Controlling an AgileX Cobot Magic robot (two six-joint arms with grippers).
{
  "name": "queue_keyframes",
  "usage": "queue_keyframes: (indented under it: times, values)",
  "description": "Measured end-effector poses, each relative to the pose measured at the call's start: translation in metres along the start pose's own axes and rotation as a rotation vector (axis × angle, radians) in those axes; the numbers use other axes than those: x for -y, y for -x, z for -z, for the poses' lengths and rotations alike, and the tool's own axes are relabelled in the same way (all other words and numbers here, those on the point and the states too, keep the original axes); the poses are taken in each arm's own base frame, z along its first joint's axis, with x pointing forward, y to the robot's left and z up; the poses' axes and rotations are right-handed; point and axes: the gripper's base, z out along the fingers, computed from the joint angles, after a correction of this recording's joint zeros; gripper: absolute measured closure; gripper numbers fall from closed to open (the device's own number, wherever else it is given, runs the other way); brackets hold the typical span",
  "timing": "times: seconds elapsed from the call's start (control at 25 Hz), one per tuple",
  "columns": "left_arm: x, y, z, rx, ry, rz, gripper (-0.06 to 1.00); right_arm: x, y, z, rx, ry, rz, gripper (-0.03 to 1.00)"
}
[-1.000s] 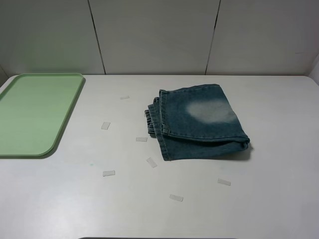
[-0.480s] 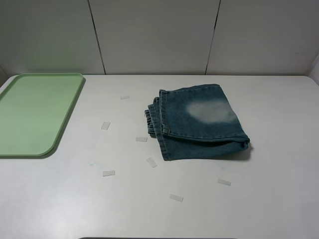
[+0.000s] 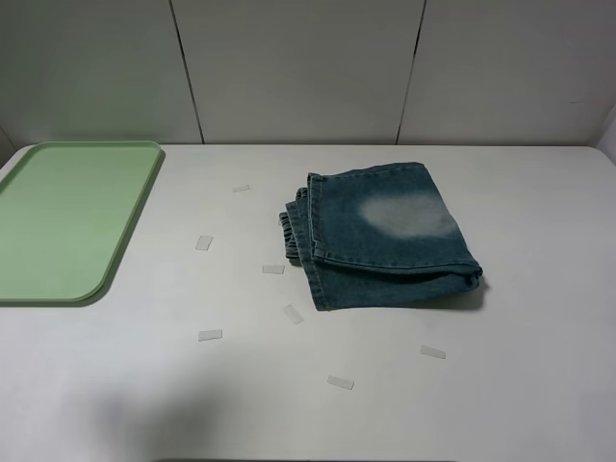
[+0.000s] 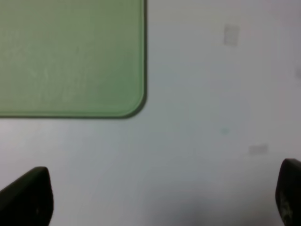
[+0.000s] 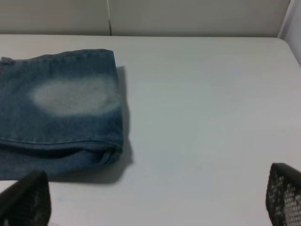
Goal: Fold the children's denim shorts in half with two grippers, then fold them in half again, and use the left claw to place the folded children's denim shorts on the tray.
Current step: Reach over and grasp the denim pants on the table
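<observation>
Judging the children's denim shorts (image 3: 385,236) soft and floppy, I'd pinch their stacked, seemingly waistband edge; they lie on the bench (image 3: 529,385), well apart from the tray (image 3: 67,221). My left end effector (image 4: 157,197) and right end effector (image 5: 153,197) gape empty.

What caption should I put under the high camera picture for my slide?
Folded denim shorts lie on the white table, apart from the green tray at the left.

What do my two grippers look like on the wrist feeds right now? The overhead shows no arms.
Very little is in view. The left gripper shows two plain black fingertips, rounded and blurred. The right gripper also shows two black fingertips, with a fine grid texture on their faces. No cables, labels or arm links appear in any view.
</observation>
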Motion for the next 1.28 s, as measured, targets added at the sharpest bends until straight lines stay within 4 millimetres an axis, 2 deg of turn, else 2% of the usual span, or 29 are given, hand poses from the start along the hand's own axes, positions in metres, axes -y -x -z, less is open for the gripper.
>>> queue_keyframes:
  times: [0.16, 0.28, 0.44, 0.56, 0.6, 0.64, 0.72, 1.04, 1.16, 1.28]
  values:
    - [0.004, 0.018, -0.030, -0.041, -0.027, 0.009, 0.00, 0.000, 0.000, 0.000, 0.000, 0.000, 0.000, 0.27]
    - [0.016, 0.026, -0.053, -0.068, -0.051, -0.040, 0.00, 0.000, 0.000, 0.000, 0.000, 0.000, 0.000, 0.27]
    - [0.054, 0.031, -0.094, -0.116, -0.104, -0.100, 0.00, 0.000, 0.000, 0.000, 0.000, 0.000, 0.000, 0.27]
    - [0.068, 0.030, -0.110, -0.132, -0.120, -0.108, 0.00, 0.000, 0.000, 0.000, 0.000, 0.000, 0.000, 0.27]
    - [0.076, 0.028, -0.118, -0.149, -0.125, -0.116, 0.00, 0.000, 0.000, 0.000, 0.000, 0.000, 0.000, 0.27]
    - [0.092, 0.024, -0.133, -0.173, -0.136, -0.128, 0.00, 0.000, 0.000, 0.000, 0.000, 0.000, 0.000, 0.27]
    - [0.107, 0.020, -0.148, -0.193, -0.145, -0.153, 0.00, 0.000, 0.000, 0.000, 0.000, 0.000, 0.000, 0.27]
    - [0.153, 0.008, -0.187, -0.267, -0.160, -0.202, 0.00, 0.000, 0.000, 0.000, 0.000, 0.000, 0.000, 0.27]
    - [0.167, 0.010, -0.195, -0.274, -0.168, -0.215, 0.00, 0.000, 0.000, 0.000, 0.000, 0.000, 0.000, 0.27]
    - [0.179, 0.015, -0.195, -0.256, -0.190, -0.225, 0.00, 0.000, 0.000, 0.000, 0.000, 0.000, 0.000, 0.27]
